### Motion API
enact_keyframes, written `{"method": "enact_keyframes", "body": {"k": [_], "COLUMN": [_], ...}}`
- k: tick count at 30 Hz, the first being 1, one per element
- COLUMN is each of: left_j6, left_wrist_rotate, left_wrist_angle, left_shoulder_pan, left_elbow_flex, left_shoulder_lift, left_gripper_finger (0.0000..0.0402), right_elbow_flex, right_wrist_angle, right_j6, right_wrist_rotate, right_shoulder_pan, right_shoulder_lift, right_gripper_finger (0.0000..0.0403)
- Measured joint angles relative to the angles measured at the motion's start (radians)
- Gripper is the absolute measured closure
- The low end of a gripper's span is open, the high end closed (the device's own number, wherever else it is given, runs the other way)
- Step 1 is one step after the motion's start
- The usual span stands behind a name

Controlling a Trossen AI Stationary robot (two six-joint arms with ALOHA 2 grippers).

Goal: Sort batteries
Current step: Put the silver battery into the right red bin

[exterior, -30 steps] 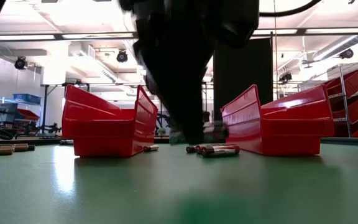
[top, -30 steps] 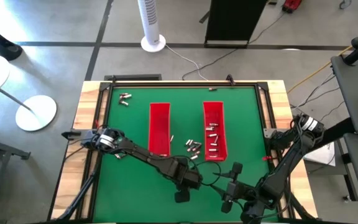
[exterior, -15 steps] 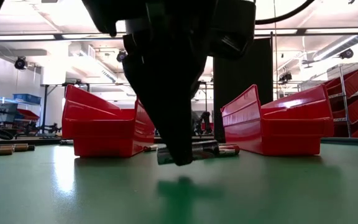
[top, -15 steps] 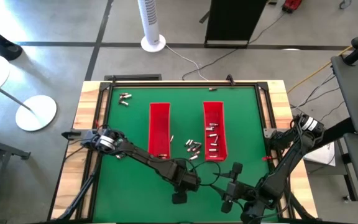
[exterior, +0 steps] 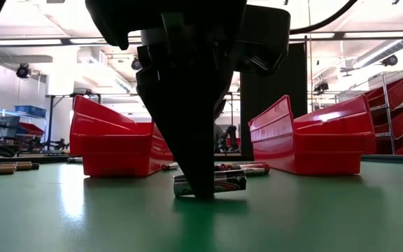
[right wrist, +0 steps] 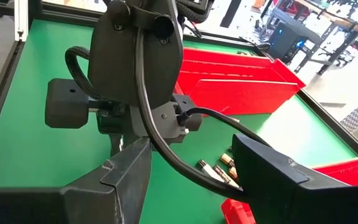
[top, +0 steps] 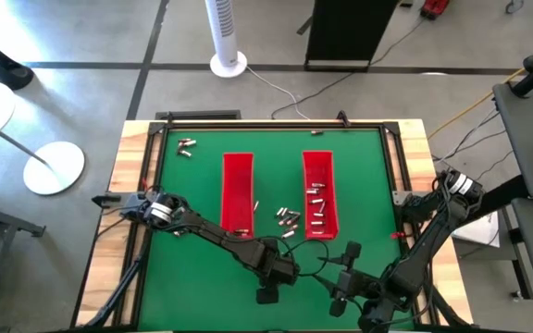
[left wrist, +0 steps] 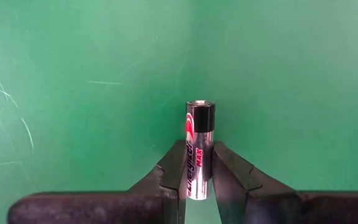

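Note:
My left gripper [left wrist: 197,180] is shut on one silver battery with a black end [left wrist: 199,146], low over the green mat near the table's near edge [top: 270,285]. In the low view the battery [exterior: 219,184] lies level at the mat. My right gripper [right wrist: 194,180] stands open to the right of it [top: 348,264], raised, with nothing between its fingers. Loose batteries [top: 288,218] lie between the two red trays; a few lie in the right tray [top: 318,205], and others at the far left [top: 186,145]. My left gripper pinches the battery's silver barrel [left wrist: 197,167] between its two fingers, toward the end away from the black cap. The fingers [exterior: 200,168] come from above, pointing steeply down, and lie across the battery. The battery is level at the mat; whether it rests there, I cannot tell.
The left red tray [top: 237,190] and right red tray [top: 318,185] stand lengthwise mid-table. One battery [top: 256,205] lies beside the left tray. More batteries [exterior: 5,166] show at the low view's left. The left arm's wrist [right wrist: 135,62] is close before my right gripper.
My left gripper has sunk toward the mat with the battery still pinched. The battery has stayed level and has come from clear of the mat down to its surface.

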Motion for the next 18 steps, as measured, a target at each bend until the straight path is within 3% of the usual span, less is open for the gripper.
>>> {"method": "enact_keyframes", "body": {"k": [18], "left_j6": [0.015], "left_wrist_rotate": [-0.016], "left_wrist_angle": [0.011], "left_shoulder_pan": [-0.002], "left_elbow_flex": [-0.001], "left_shoulder_lift": [0.001], "left_gripper_finger": [0.0281], "right_elbow_flex": [0.000], "right_wrist_angle": [0.002], "right_j6": [-0.002], "right_wrist_rotate": [-0.005], "right_shoulder_pan": [0.000], "right_shoulder_lift": [0.000], "right_gripper_finger": [0.0186]}}
